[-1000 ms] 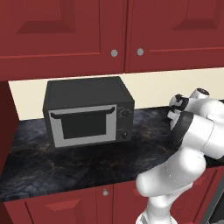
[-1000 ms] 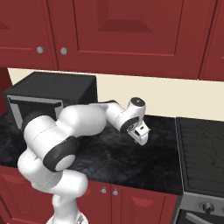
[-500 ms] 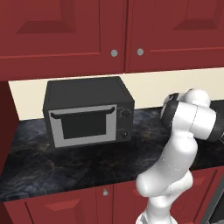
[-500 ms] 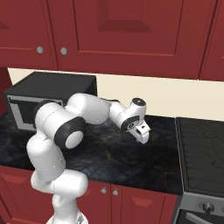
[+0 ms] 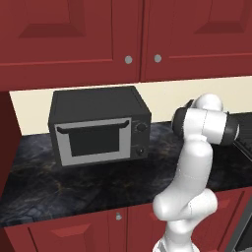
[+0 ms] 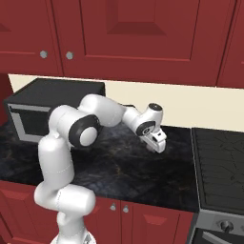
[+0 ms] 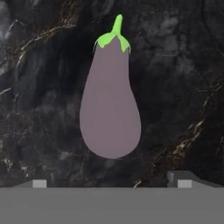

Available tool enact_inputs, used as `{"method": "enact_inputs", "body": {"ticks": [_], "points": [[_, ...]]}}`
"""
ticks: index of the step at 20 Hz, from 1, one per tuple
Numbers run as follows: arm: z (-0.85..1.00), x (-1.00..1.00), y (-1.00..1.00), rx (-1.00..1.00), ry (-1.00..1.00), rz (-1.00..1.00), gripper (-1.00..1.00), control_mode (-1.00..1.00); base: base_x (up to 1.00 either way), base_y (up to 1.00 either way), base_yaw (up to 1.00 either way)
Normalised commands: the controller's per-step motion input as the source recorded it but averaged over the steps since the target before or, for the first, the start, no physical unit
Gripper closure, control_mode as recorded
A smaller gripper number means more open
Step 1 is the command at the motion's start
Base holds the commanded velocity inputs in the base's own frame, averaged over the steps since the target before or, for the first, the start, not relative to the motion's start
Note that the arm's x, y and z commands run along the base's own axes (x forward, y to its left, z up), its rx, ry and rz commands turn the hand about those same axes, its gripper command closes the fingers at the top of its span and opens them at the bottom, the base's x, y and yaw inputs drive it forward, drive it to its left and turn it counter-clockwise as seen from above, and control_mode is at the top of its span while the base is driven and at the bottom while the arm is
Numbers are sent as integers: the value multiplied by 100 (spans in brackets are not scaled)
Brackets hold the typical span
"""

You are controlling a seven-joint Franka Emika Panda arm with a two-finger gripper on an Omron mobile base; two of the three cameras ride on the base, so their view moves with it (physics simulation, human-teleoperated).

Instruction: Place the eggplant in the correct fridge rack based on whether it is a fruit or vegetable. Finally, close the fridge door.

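- One eggplant (image 7: 110, 103) lies ungrasped on our worktop (image 7: 183, 87).
- Our end effector (image 6: 157, 143) hangs above it, jaws wide, empty.
- Racking and door-closing remain.

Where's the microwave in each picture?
Left base view: microwave left of centre, on the counter, left of the arm.
Right base view: microwave at the left edge, behind the arm.
Hand view: eggplant lying on the counter.
Shared landmark: the dark marbled counter.
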Motion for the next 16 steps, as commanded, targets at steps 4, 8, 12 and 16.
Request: {"method": "enact_inputs", "body": {"ticks": [4, 8, 12, 16], "points": [[-42, 14, -10, 0, 6, 0, -100, -100, 0, 0, 0], [-49, 6, -14, 0, 4, 0, -100, -100, 0, 0, 0], [-30, 26, -6, 0, 0, 0, -100, -100, 0, 0, 0], [-8, 19, -9, 0, 0, 0, -100, -100, 0, 0, 0]]}}
